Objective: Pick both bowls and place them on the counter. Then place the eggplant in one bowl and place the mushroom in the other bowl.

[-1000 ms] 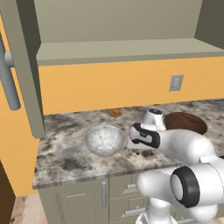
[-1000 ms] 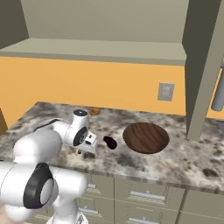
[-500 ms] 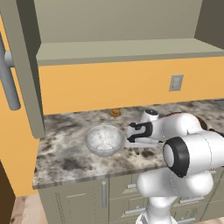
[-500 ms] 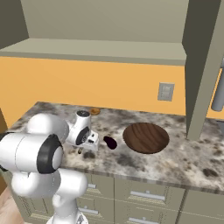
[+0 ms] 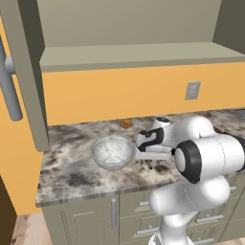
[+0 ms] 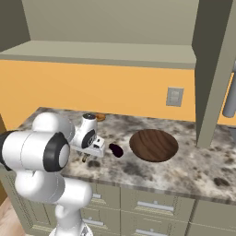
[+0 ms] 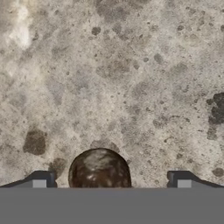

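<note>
The brown mushroom [image 7: 99,169] stands on the speckled counter [image 7: 131,65], between the two fingertips [image 7: 43,179] of my open gripper [image 7: 111,180]. The hand points down at the counter [image 5: 76,178], and the gripper [image 5: 150,164] hangs just right of the grey-white marbled bowl [image 5: 113,152]. In the right base view the gripper [image 6: 86,156] is left of the dark purple eggplant [image 6: 115,150]. The eggplant lies beside the wide dark wooden bowl [image 6: 153,144]. Both bowls stand upright on the counter [image 6: 184,171]. My arm hides the wooden bowl and the eggplant in the left base view.
A small orange-brown lump [image 5: 126,123] lies near the back wall behind the hand. An open cabinet door with a long handle [image 5: 10,91] hangs at the left. A shelf [image 5: 143,55] runs above the counter. A wall outlet [image 6: 174,97] is on the orange backsplash.
The arm's elbow has moved up. The hand has stayed over almost the same spot of the counter, with its jaws still open.
</note>
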Robot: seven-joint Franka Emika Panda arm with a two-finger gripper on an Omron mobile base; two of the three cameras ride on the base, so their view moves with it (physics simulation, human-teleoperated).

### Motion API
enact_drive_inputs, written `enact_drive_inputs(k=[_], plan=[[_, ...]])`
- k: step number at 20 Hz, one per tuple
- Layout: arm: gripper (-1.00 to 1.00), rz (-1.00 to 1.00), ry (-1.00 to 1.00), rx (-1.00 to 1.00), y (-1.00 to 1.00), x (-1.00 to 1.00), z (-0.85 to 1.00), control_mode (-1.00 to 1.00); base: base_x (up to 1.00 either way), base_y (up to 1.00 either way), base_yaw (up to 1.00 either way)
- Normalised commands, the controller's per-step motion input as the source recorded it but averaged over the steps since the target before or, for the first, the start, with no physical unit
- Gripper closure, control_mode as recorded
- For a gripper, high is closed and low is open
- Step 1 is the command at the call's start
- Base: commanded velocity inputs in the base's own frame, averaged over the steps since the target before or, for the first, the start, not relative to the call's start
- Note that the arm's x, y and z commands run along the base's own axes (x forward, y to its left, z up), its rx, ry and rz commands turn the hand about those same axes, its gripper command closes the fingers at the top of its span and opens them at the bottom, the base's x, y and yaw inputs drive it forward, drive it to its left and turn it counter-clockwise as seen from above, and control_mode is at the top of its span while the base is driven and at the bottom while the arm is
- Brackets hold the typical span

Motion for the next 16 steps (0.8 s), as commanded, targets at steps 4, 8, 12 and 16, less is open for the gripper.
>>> enact_drive_inputs(k=[4, 8, 12, 16], plan=[[1.00, 0.00, 0.00, 0.00, 0.02, -0.01, -0.24, -1.00, 0.00, 0.00, 0.00], [1.00, 0.00, 0.02, 0.00, 0.00, -0.04, -0.18, -1.00, 0.00, 0.00, 0.00], [1.00, 0.00, 0.00, 0.00, 0.00, -0.12, -0.02, -1.00, 0.00, 0.00, 0.00], [1.00, 0.00, -0.06, 0.00, -0.01, -0.41, 0.21, -1.00, 0.00, 0.00, 0.00]])
